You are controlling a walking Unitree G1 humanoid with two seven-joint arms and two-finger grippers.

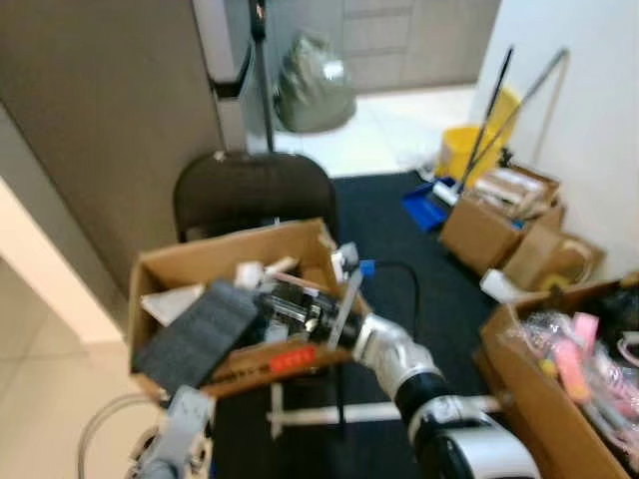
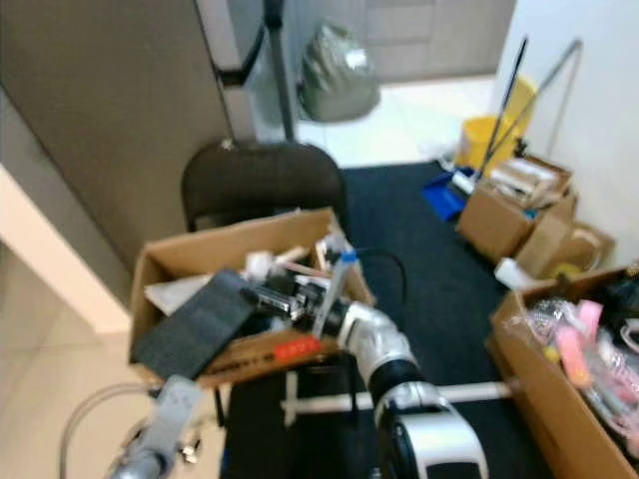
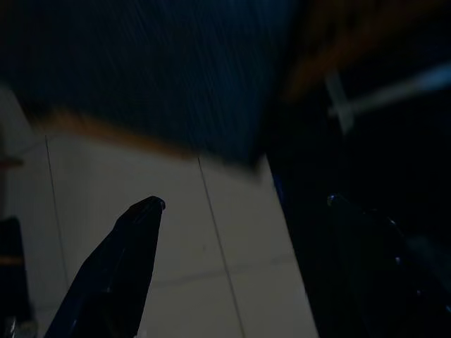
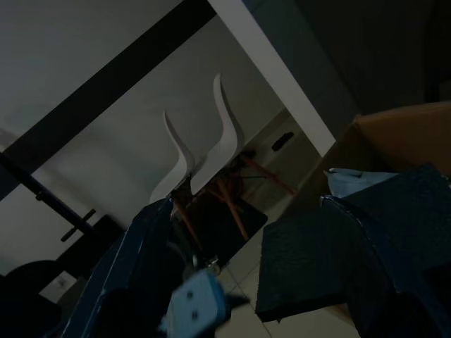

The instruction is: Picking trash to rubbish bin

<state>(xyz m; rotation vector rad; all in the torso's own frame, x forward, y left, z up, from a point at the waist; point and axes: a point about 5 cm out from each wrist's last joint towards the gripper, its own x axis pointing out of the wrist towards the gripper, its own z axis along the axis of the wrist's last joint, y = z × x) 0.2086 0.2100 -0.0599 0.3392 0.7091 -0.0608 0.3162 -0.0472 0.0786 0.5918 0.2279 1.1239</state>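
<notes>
An open cardboard box (image 1: pixel 160 269) full of scrap stands on a black chair (image 1: pixel 250 190) in front of me. A flat dark grey pad (image 1: pixel 200 334) lies over the box's front edge, with white paper scraps (image 1: pixel 250 271) behind it. My right arm reaches over the box. Its right gripper (image 1: pixel 265 304) hangs open just above the contents, fingers (image 4: pixel 134 267) wide apart with the pad (image 4: pixel 317 267) beside one of them. A small blue and white piece (image 4: pixel 201 306) shows near the base of one finger. The left gripper (image 3: pixel 244 203) hangs low and open over floor tiles and carpet.
More cardboard boxes (image 1: pixel 494 225) stand at the right, the nearest one (image 1: pixel 539 399) holding pink plastic things. A yellow mop bucket (image 1: pixel 464 150), a blue dustpan (image 1: pixel 424 205) and a grey bin bag (image 1: pixel 315 85) sit further back. White tape lies on the dark carpet.
</notes>
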